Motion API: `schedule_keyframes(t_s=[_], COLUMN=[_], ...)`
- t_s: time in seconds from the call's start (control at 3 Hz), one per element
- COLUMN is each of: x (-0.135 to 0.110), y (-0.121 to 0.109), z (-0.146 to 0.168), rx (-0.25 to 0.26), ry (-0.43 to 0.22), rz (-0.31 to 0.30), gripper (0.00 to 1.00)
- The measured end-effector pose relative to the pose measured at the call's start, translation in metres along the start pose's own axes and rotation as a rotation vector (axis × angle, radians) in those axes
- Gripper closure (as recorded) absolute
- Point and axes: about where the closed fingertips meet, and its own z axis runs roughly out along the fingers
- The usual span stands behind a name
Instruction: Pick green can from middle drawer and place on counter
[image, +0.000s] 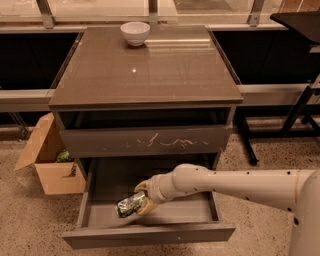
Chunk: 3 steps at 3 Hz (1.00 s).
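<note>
Drawer pulled open, lowest in cabinet; inside it, hand on white arm, fingers clamped on can. Can tilted on side over left half of drawer floor; cannot tell if touching. Above, shut drawer with scratched front. Left on floor, open cardboard box holding green lump. Tabletop carries white bowl at far edge.

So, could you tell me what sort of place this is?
Likely a lab or office test area: a lone cabinet with glossy counter, speckled hard floor, an open cardboard box beside it. The gripper holds the green can in the middle drawer.
</note>
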Motion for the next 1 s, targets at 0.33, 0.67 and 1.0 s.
schedule_keyframes(t_s=[0.33,0.67,1.0], x=[0.004,-0.009,-0.012], y=[0.0,-0.01,-0.02], z=[-0.005,-0.027,-0.06], rx=[0.009,0.049,0.102], ry=[0.001,-0.022,-0.043], rz=[0.008,0.007,0.036], gripper=[1.0,1.0,1.0])
